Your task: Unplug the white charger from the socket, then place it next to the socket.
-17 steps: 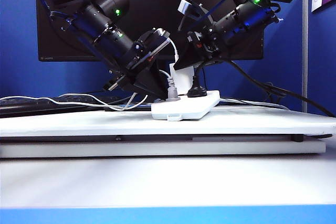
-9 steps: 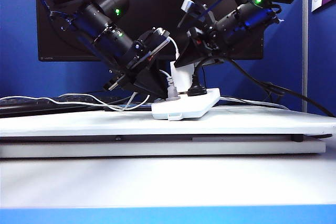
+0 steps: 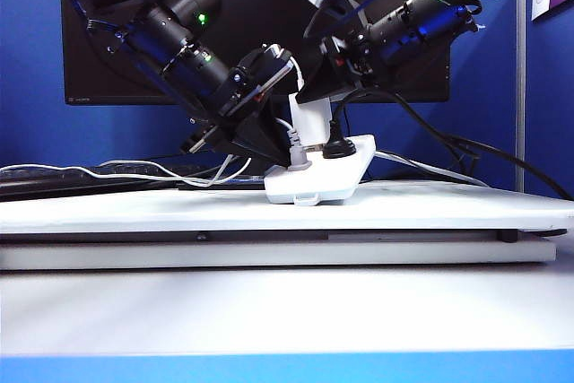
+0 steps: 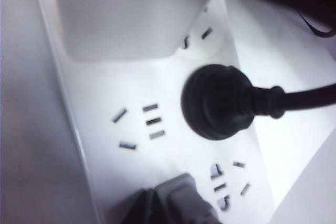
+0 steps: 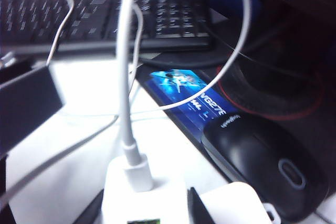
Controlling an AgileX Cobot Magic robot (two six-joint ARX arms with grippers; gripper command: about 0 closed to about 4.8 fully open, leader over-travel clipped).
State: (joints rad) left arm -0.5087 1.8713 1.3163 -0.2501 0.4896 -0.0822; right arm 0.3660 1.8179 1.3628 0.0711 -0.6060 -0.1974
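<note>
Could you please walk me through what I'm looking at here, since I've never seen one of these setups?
It is a robot with two arms, each ending in a two-fingered hand. The wide picture comes from a fixed camera facing the table; the other two come from cameras mounted on each wrist.

On the table lies the socket, a flat white power strip. Three things are plugged into it: the white charger, a black plug and a small grey plug.

The right hand comes in from the right and is closed on the white charger; its wrist picture looks down on the charger's top with dark fingers on either side. The socket's right end is tilted up off the table. The left hand is low at the socket's left end; it is shut. Its camera looks closely at the strip.
</note>
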